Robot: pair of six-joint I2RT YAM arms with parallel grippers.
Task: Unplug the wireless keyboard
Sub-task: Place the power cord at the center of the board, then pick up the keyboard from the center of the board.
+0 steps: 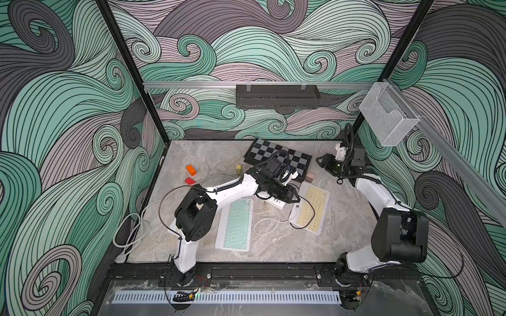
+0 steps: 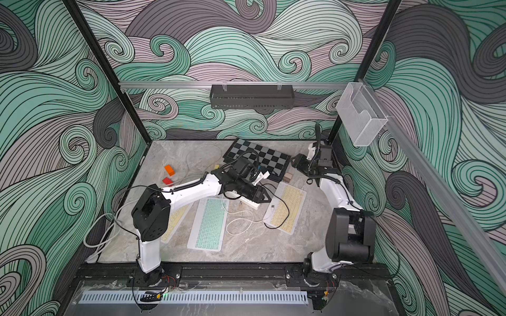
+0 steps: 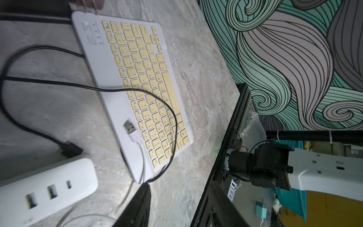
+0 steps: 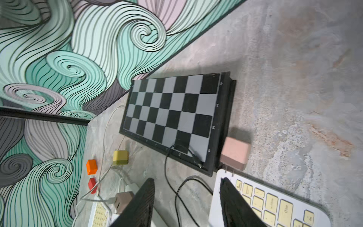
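A white keyboard with yellow keys (image 1: 312, 208) (image 3: 141, 82) lies right of centre, and a green-keyed keyboard (image 1: 236, 224) lies beside it. A white cable's USB plug (image 3: 129, 128) (image 1: 297, 208) rests loose on the white margin beside the yellow keys, out of the white power strip (image 3: 45, 188) (image 1: 275, 202). The strip's USB ports show empty. A black plug (image 3: 70, 150) sits in the strip's end, and its cable crosses the yellow keyboard. My left gripper (image 3: 180, 188) (image 1: 297, 197) hovers open just past the strip, holding nothing. My right gripper (image 4: 187, 179) (image 1: 319, 160) is open near the yellow keyboard's far corner.
A folded chessboard (image 1: 276, 160) lies at the back with a loose black cable end (image 4: 198, 163) on it. A pink charger (image 4: 234, 153) touches the keyboard's corner. Orange (image 1: 190, 169), red (image 1: 189, 180) and olive (image 4: 120, 157) blocks lie back left. A third keyboard (image 2: 175, 221) lies under my left arm.
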